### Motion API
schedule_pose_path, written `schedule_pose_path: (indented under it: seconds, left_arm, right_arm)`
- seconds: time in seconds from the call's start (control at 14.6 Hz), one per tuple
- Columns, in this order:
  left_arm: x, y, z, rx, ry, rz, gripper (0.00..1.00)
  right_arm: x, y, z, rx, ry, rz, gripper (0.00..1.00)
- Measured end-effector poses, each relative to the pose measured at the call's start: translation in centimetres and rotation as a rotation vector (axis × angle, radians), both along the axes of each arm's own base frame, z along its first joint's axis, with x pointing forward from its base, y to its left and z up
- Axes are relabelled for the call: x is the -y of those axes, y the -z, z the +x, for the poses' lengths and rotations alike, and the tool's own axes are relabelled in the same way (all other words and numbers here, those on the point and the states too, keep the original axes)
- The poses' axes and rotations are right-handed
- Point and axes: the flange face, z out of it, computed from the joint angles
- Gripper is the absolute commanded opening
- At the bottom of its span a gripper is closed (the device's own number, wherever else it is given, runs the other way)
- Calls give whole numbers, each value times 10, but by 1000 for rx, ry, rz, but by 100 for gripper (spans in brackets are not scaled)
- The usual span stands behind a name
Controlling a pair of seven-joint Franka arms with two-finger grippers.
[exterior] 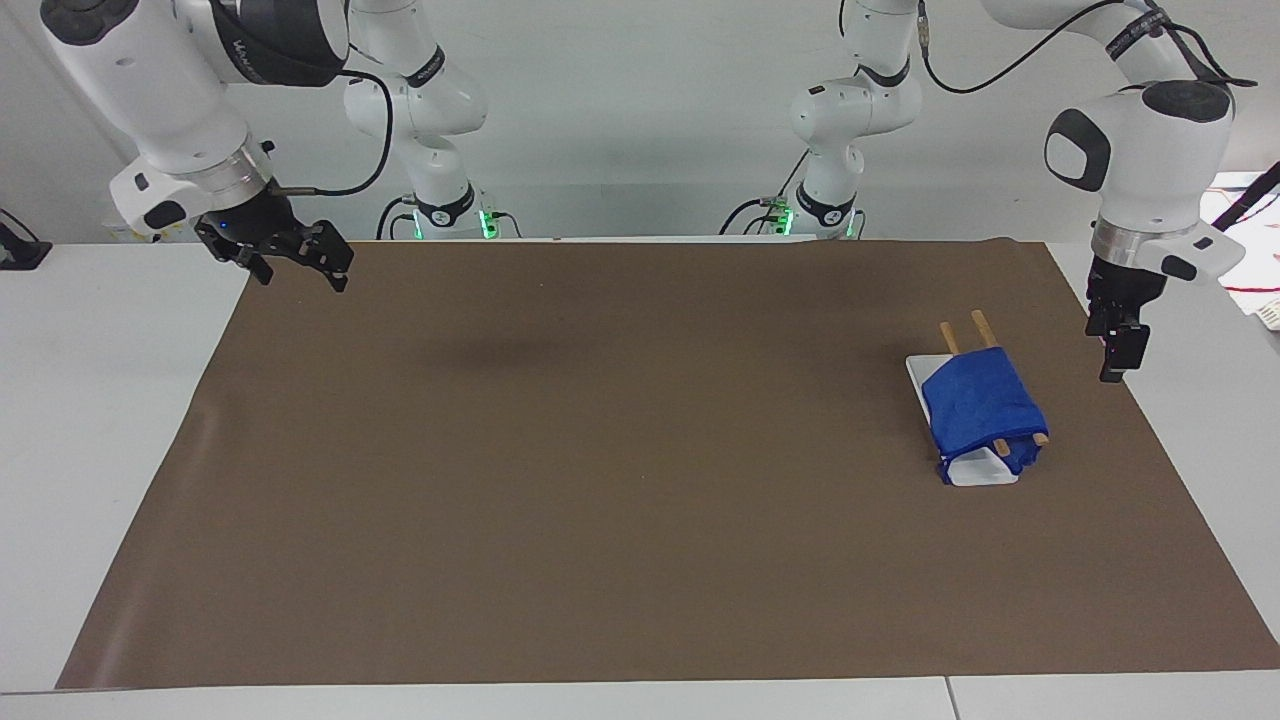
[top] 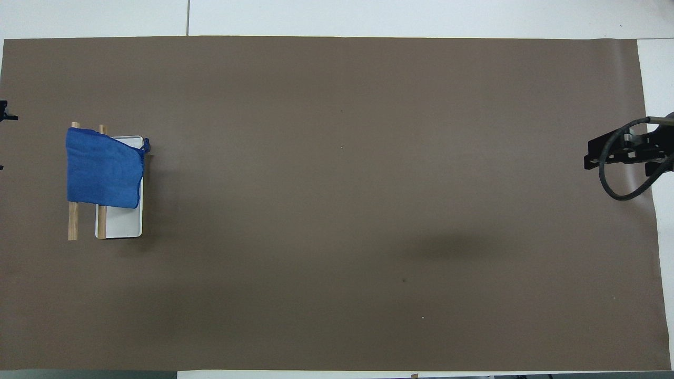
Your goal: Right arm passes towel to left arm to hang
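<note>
The royal-blue towel [exterior: 980,408] [top: 102,168] hangs draped over a small rack of two wooden rods [exterior: 983,327] [top: 73,226] on a white base [exterior: 985,472] [top: 124,223], toward the left arm's end of the table. My left gripper [exterior: 1120,352] is open and empty, in the air beside the rack over the brown mat's edge, apart from the towel. In the overhead view only its fingertips [top: 6,117] show at the frame edge. My right gripper [exterior: 292,265] [top: 621,153] waits open and empty above the mat's edge at the right arm's end.
A brown mat [exterior: 640,450] [top: 337,210] covers most of the white table. The towel's loose string [top: 146,145] hangs off the corner over the white base.
</note>
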Motion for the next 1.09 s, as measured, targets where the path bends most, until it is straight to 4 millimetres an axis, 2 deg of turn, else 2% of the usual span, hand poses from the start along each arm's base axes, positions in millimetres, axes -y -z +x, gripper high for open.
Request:
schedule_pose_path:
  seconds: [0.21,0.48,0.75,1.09]
  left_arm:
    - [43,-8,13,1,100,0,100]
    - [86,-12,13,-79,365,-34,100]
    - [100,-28,4,-200,675,-53,100]
    - [111,-52,-8,-300,923,-80,100]
  right_arm:
    - [-1,3,-1,-6,-1,0,100]
    - [-2,2,-2,-3,-4,1,100]
    - [-13,1,3,41,-35,-43,100]
    - [-18,0,4,50,-52,-67,100]
